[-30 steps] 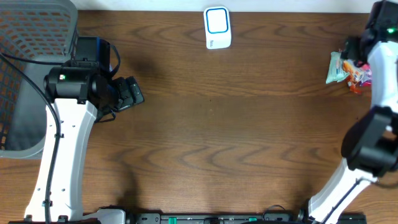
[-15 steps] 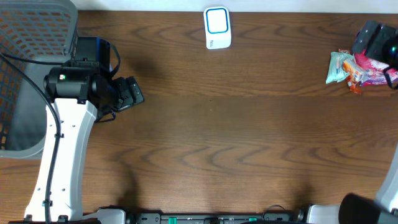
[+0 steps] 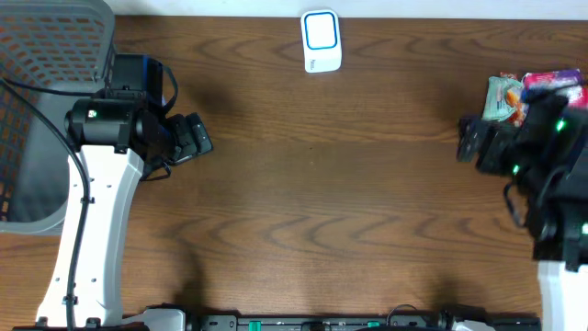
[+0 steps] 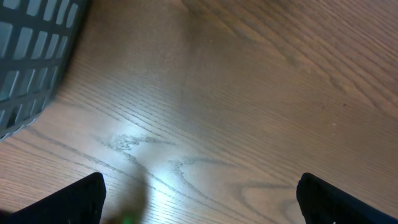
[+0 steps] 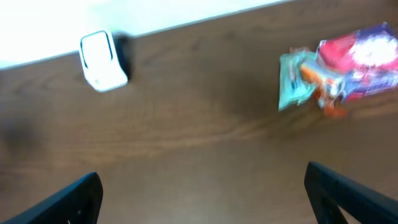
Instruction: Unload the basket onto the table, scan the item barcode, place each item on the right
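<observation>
1. We find the crinkled green, orange and pink snack packet (image 3: 513,96) lying at the far right corner of the brown wooden table (image 3: 349,211), with nothing touching it.
2. The white box scanner with a blue-rimmed window (image 3: 322,41) stands at the middle of the far edge, well apart from the packet.
3. The right pincer (image 3: 470,142) hangs near the right edge, close to the packet, spread wide and empty.
4. The left pincer (image 3: 195,138) is also spread and empty, near the grey plastic mesh basket (image 3: 46,55) at the far left corner.
</observation>
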`<state>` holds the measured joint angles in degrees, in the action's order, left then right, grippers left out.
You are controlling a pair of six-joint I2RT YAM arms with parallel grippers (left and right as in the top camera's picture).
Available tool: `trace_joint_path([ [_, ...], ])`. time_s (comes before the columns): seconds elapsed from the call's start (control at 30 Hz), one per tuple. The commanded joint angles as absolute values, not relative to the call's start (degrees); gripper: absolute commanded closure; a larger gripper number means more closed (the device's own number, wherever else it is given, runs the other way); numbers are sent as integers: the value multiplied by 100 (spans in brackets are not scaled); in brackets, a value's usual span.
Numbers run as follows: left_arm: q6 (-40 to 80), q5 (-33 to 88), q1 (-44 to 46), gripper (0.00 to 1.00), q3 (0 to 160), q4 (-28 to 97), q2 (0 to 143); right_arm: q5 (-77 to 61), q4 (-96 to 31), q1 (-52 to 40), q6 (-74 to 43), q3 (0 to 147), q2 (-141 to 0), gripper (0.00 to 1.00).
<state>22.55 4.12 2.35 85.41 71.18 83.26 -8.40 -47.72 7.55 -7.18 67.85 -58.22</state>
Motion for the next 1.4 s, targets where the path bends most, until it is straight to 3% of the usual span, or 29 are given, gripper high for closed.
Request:
trace_joint_path([
  [0.0,2305,357,222,2,8532,7135,8364,-897,-4672,707,-838,6171,-5712,1],
  [0.33,2305,357,222,2,8532,7135,8364,-899,-3992,707,-1505,5730,-6014,1],
  [1.37,2305,357,222,2,8532,7135,8364,-915,-4007,707,-1518,5730,-6152,1],
])
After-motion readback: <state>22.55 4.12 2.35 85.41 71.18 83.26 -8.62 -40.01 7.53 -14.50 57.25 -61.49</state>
